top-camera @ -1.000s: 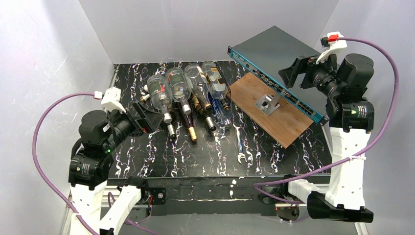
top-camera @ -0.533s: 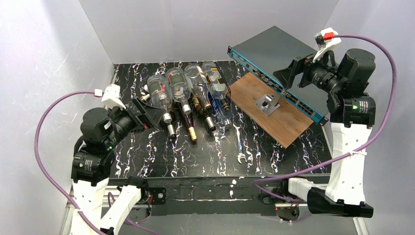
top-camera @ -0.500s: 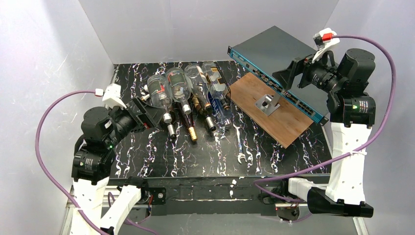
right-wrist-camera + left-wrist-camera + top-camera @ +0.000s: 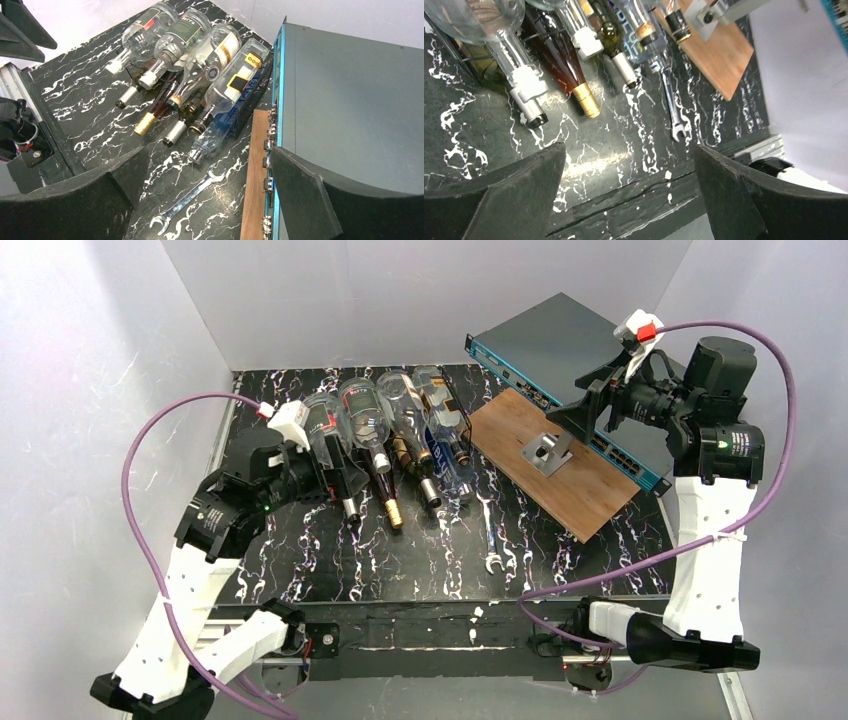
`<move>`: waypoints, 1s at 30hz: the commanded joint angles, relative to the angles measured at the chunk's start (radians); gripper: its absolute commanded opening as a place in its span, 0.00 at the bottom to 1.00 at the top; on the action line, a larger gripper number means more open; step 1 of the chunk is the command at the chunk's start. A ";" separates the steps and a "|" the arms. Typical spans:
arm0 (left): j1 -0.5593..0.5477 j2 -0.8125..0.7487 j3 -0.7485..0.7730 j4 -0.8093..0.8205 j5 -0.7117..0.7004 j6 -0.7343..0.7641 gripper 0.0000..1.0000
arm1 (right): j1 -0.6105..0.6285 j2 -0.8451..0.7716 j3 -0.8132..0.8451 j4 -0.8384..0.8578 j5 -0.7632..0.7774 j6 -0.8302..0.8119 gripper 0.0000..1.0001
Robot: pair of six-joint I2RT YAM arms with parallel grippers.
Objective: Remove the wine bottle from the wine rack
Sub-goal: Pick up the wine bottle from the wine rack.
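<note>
The left gripper (image 4: 629, 200) hangs high over the table (image 4: 420, 560) with its jaws spread as wide as they go and nothing between them. The wine rack (image 4: 462, 432) stands at the back middle of the table, loaded with bottles in two layers. All of them lie with bases toward the back wall and necks toward the near edge, their long axes running back to front and slanting a little to the right in the top view. The leftmost wine bottle (image 4: 519, 70), clear glass with a white collar, lies just ahead of this claw. In the left wrist view its neck runs down toward the claw and its open mouth sits above the left finger, off the middle of the gap. The claw's reach runs roughly across that axis, so it meets the neck from the side. The right gripper (image 4: 565, 420), equally wide open and empty, hovers above the wooden board (image 4: 560, 480), well apart from the rack. The left arm is plainly nearer, and the coming move probably needs the neck centred between its jaws.
</note>
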 commanded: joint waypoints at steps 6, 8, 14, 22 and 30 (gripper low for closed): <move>-0.057 -0.008 -0.049 -0.001 -0.215 -0.009 0.99 | -0.019 0.001 -0.001 -0.063 -0.070 -0.119 1.00; -0.058 -0.009 -0.085 0.053 -0.230 -0.043 0.99 | -0.017 0.004 -0.009 -0.072 -0.080 -0.131 1.00; -0.058 0.030 -0.112 0.105 -0.318 -0.086 0.99 | -0.018 0.004 -0.049 -0.058 -0.095 -0.140 1.00; -0.057 0.114 -0.146 0.187 -0.422 -0.102 0.92 | -0.018 -0.010 -0.096 -0.039 -0.098 -0.136 1.00; -0.057 0.194 -0.176 0.253 -0.520 -0.078 0.86 | -0.019 0.017 -0.103 -0.029 -0.120 -0.125 1.00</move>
